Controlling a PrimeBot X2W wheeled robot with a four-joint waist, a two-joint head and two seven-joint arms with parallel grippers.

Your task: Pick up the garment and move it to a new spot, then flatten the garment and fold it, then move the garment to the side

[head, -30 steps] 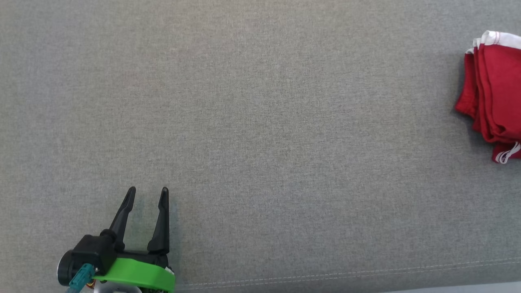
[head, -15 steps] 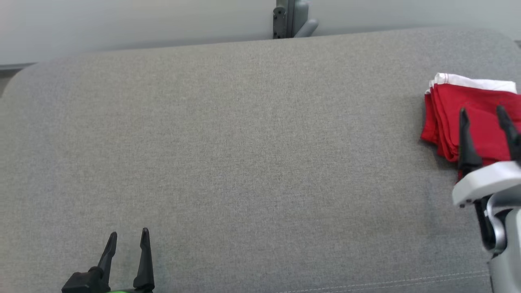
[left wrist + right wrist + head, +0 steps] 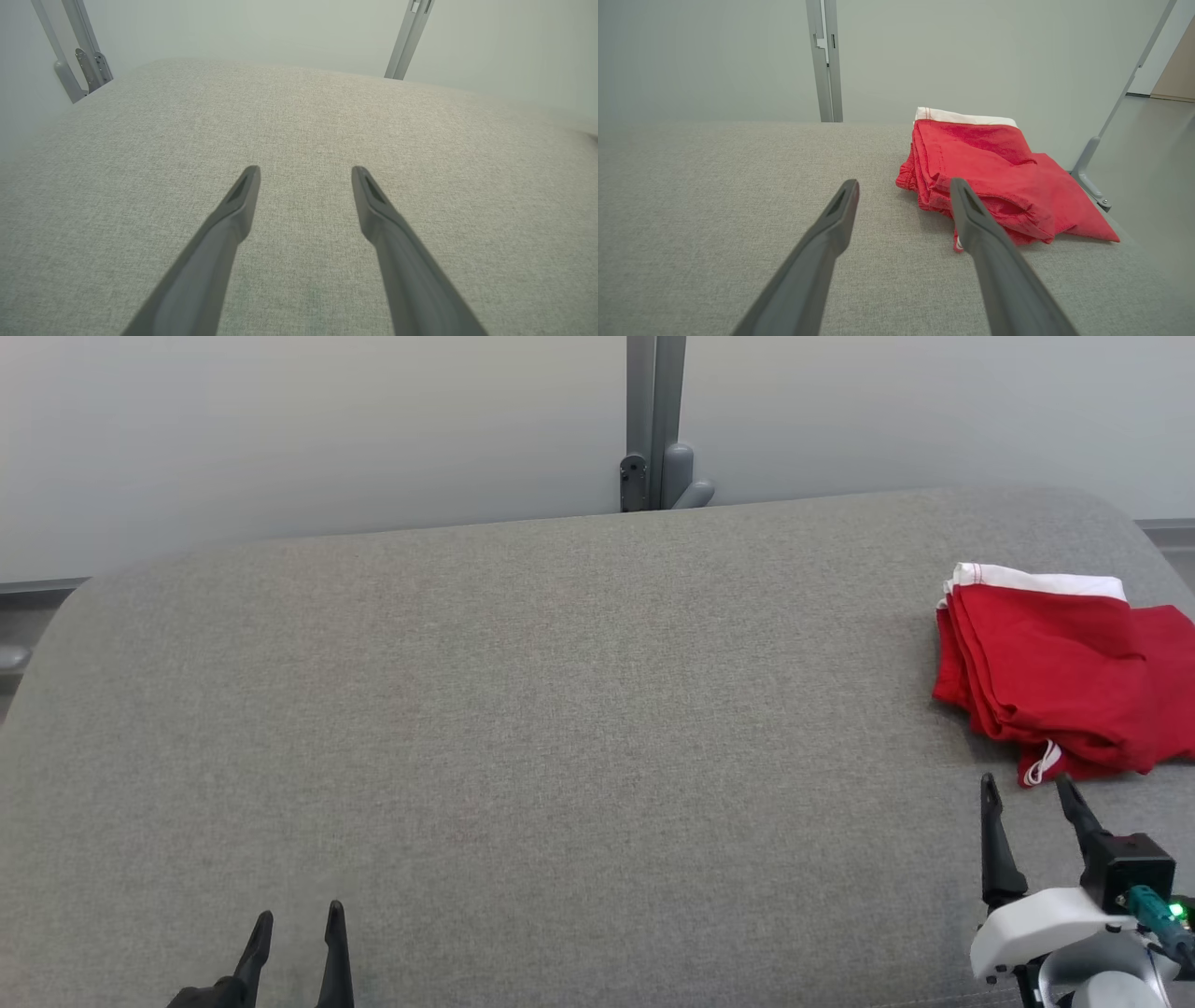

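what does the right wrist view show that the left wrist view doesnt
Right wrist view, of the two: the folded red garment with its white waistband at the far edge, the right gripper open in front of it, and floor past the grey cushion. Left wrist view, of the two: the left gripper, open over plain cushion fabric. Both: the grey cushion, the pale wall and grey upright posts.
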